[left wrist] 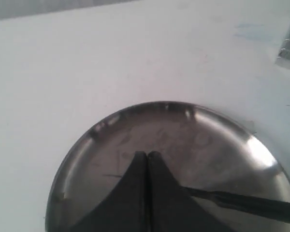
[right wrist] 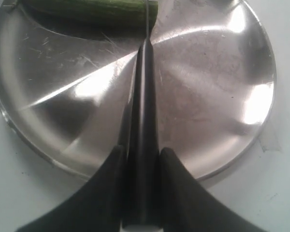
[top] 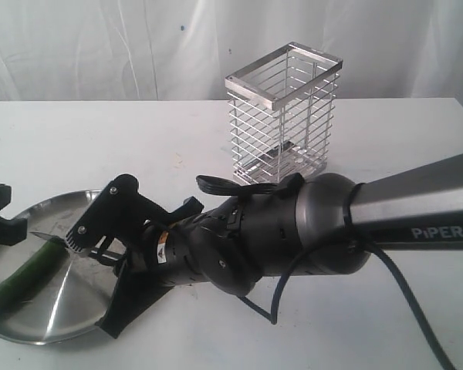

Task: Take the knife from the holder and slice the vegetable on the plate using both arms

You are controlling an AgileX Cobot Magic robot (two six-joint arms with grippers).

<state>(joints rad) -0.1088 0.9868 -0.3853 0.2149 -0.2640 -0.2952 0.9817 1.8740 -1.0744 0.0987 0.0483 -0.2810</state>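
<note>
Slicing pose: right gripper [right wrist: 141,150] clamps black-handled slim-bladed knife [right wrist: 144,96], edge across end of slim dark green cucumber [right wrist: 92,10] on round shiny steel plate [right wrist: 208,96]; left gripper [left wrist: 146,154] fully closed, empty, so cucumber lies unsteadied.

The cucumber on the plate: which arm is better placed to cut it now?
Right: the right gripper holds the knife, its blade at the end of the cucumber. The left gripper is shut, empty, above the plate.

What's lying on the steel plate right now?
A cucumber near the plate rim, the knife blade at its end. The right pincer covers part of the plate.
</note>
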